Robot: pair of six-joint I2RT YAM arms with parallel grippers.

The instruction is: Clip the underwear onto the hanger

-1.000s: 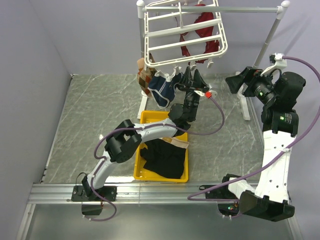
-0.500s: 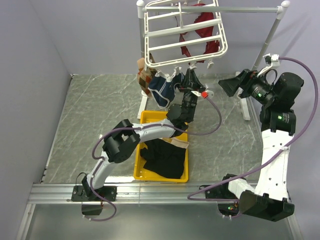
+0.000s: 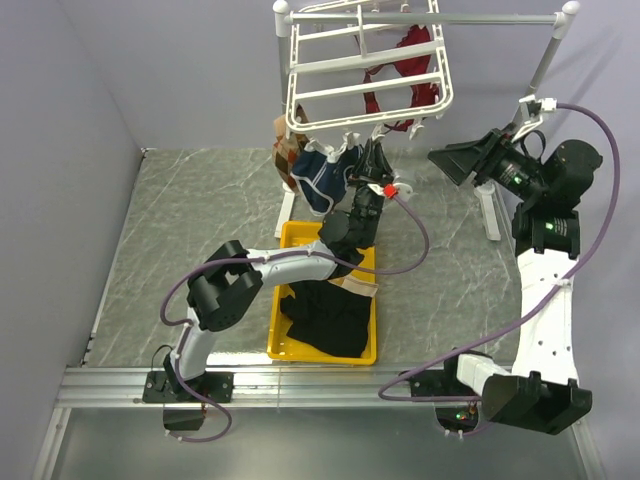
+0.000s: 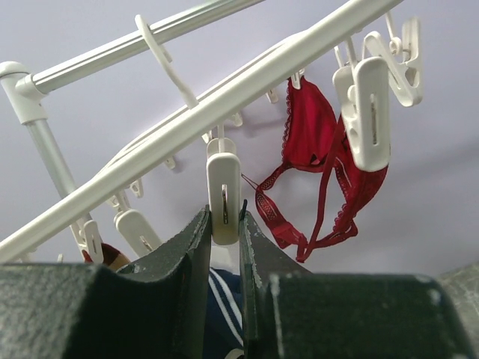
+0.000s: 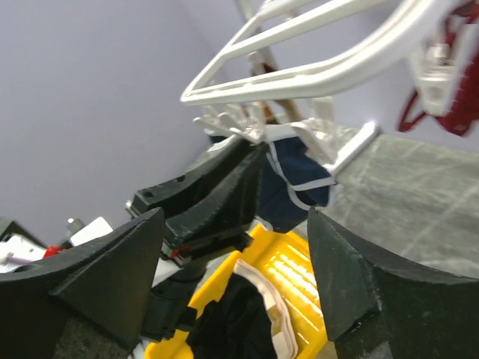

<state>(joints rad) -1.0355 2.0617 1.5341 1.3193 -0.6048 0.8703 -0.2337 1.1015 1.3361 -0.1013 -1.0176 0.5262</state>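
Left gripper (image 4: 224,217) pinching a white clip (image 4: 224,179) under the hanger (image 4: 224,105), right gripper (image 5: 236,254) spread wide, underwear (image 3: 325,318) hanging from the hanger's clips.

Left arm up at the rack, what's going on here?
The left gripper is up at the hanger, pinching one dangling clip between its fingers. The right gripper hovers open beside the hanger, holding nothing. The underwear hangs from the hanger, already clipped.
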